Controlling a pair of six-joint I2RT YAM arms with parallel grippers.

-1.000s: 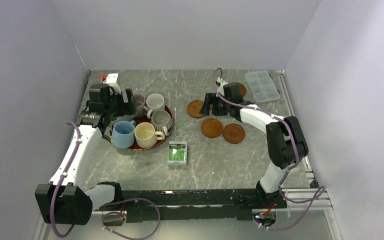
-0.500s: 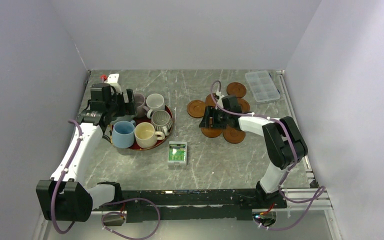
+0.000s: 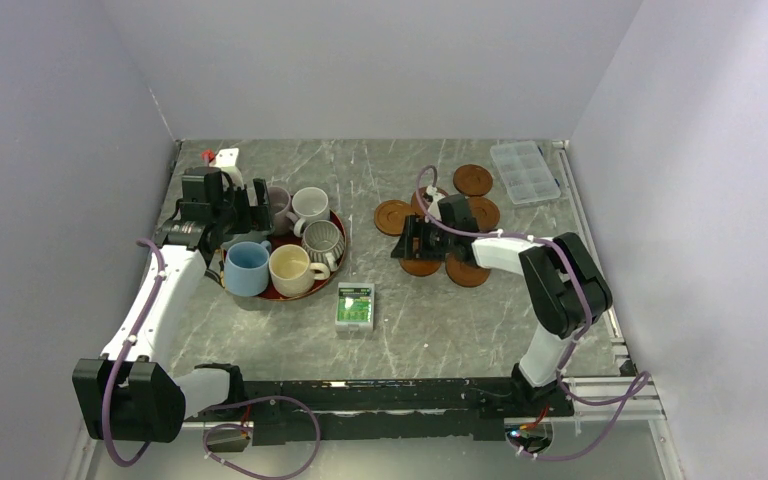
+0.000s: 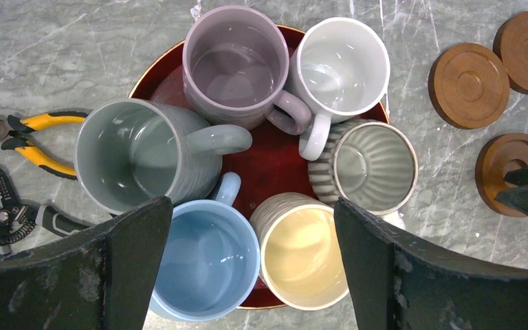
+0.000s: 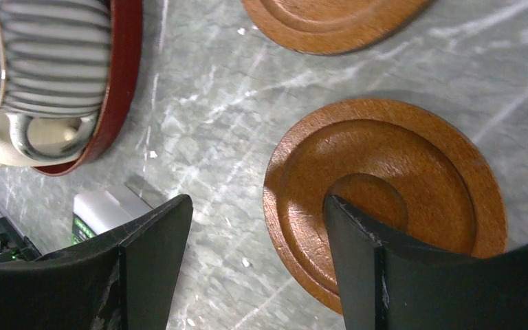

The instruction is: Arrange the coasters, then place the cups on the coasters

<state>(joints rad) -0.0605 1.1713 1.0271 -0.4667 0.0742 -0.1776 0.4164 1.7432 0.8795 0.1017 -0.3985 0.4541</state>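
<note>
Grey marbled table (image 3: 410, 330) fills the floor of the overhead view; both arms reach over it from the lower edge.

Left gripper (image 4: 247, 206) sits centre-left in the overhead view, above the dark-red tray (image 4: 265, 161). We note its jaws spread at their widest with nothing between them.

Right gripper (image 5: 256, 203) is low over the table right of centre. Jaws are partly spread and grip nothing. In its wrist view one finger overlaps a coaster (image 5: 385, 199) and the other is over bare table. We cannot tell whether it touches.

All six cups stand upright and crowded on the tray:
- grey-green cup (image 4: 134, 155), left
- mauve cup (image 4: 237, 65), top
- white cup (image 4: 340, 65), upper right
- striped cup (image 4: 371, 165), right
- blue cup (image 4: 206, 258), lower left
- cream cup (image 4: 306, 258), lower right

The coasters lie flat on the table right of the tray, well apart from the cups. We count six from overhead: (image 3: 393, 217), (image 3: 473, 180), (image 3: 482, 212), (image 3: 468, 268) and one partly under the right gripper (image 3: 422, 265).

Smaller items:
- clear compartment box (image 3: 526, 172), upper right
- green box (image 3: 355, 307), below the tray
- yellow-handled pliers (image 4: 38, 137) and wire strippers (image 4: 7, 213), left of the tray
</note>
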